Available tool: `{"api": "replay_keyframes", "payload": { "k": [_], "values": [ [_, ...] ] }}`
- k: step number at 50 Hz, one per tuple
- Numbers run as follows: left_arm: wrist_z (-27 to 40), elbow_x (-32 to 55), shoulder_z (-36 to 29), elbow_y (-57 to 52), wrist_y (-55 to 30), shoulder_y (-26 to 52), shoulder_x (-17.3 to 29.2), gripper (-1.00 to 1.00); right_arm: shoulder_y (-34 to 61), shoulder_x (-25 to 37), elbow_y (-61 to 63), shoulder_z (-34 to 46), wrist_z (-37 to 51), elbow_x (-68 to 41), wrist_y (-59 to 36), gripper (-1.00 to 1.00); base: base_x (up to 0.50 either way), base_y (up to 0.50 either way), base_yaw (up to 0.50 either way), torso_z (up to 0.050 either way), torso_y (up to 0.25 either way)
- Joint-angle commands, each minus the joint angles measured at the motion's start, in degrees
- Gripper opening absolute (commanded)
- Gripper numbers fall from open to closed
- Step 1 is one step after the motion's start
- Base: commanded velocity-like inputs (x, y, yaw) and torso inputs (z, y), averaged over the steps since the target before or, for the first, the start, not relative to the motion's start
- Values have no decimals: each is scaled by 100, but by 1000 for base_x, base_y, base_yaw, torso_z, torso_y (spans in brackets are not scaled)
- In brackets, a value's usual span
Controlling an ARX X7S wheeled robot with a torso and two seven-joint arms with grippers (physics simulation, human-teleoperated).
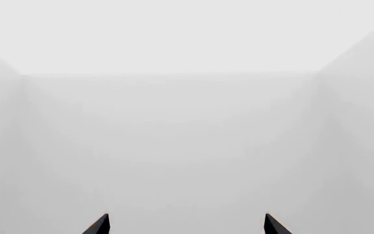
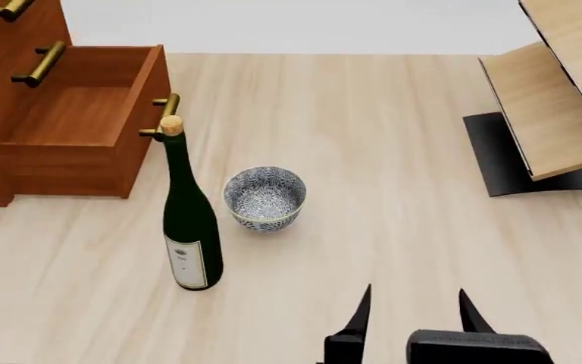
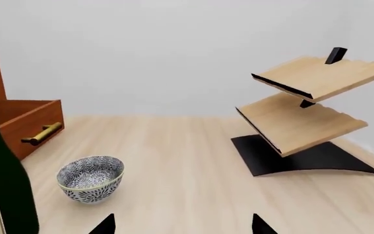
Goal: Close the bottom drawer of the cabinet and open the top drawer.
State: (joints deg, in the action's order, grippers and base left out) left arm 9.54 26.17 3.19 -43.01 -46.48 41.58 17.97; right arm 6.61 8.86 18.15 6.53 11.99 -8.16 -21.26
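Bottom drawer (image 2: 79,129) hangs wide open, so the right tool (image 2: 412,312), prongs apart, should skirt the wine bottle (image 2: 189,220) and push its brass handle (image 2: 163,115) squarely.

- Wine bottle (image 2: 191,220): dark green glass, cork-coloured stopper, pale label near the base. Stands upright on the table, left of centre in the head view.
- Bowl (image 2: 264,197): blue-and-white patterned, upright, empty. Located just right of the wine bottle, not touching it.
- Rack (image 2: 559,91): two pale wooden shelves, both tilted, mounted on a black base. Occupies the upper right of the head view, well apart from the bowl.
- Table (image 2: 372,152): light wood-grain surface carrying all items above.
- Wall (image 3: 174,48): plain pale grey, behind the table in the right wrist view.
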Motion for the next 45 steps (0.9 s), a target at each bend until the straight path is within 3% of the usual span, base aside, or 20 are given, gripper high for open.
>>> {"api": "replay_keyframes", "payload": {
  "k": [1,21,35,45],
  "values": [
    [136,437,221,-365,-805,810,181,100,252,155,625,-38,67,-144,-649,100,0,0,0,0,0],
    [257,908,439,-800,-1276,1105,253,100,840,430,1745,-16,163,-365,-1989,100,0,0,0,0,0],
    [297,996,443,-850,-1224,1080,234,100,820,446,1665,58,143,-415,-1897,100,0,14,0,0,0],
    [319,846,235,-765,-1050,1056,246,100,703,452,1503,64,128,-435,-1681,100,0,459,0,0,0]
  ]
}}
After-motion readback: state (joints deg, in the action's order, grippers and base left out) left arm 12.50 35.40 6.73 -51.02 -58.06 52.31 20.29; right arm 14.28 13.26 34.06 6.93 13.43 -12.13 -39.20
